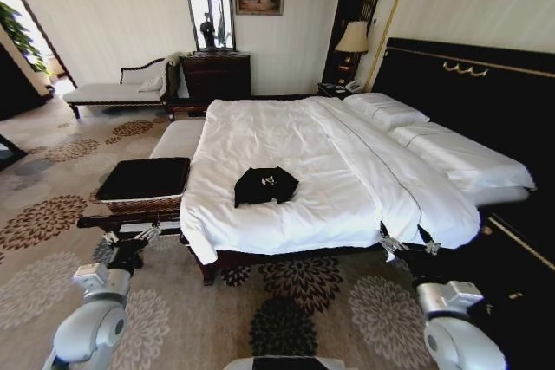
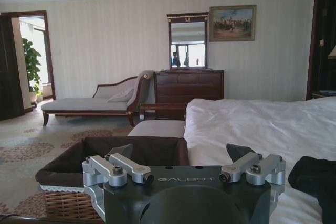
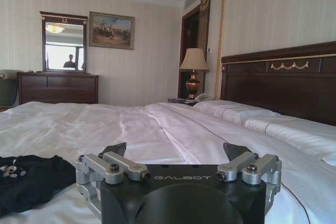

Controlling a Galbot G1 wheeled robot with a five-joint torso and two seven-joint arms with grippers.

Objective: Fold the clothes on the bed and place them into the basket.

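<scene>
The black T-shirt (image 1: pixel 265 185) lies bunched into a small heap on the white duvet of the bed (image 1: pixel 286 140), near its foot end. The wicker basket (image 1: pixel 143 181) with black lining stands on a dark wooden frame just left of the bed's near corner. My left gripper (image 1: pixel 143 236) hovers low in front of the basket, open and holding nothing. My right gripper (image 1: pixel 408 247) is open at the bed's near right corner. The left wrist view shows the open left gripper (image 2: pixel 181 151), the basket (image 2: pixel 63 174) and the T-shirt (image 2: pixel 315 179). The right wrist view shows the open right gripper (image 3: pixel 176 149), the T-shirt (image 3: pixel 31 179) and the bed (image 3: pixel 157 129).
A pale bench (image 1: pixel 178 138) stands along the bed's left side behind the basket. A chaise longue (image 1: pixel 113 91) and a dark dresser with mirror (image 1: pixel 215 74) line the far wall. A lamp (image 1: pixel 352 39) sits by the headboard. Floral carpet (image 1: pixel 286 318) lies before me.
</scene>
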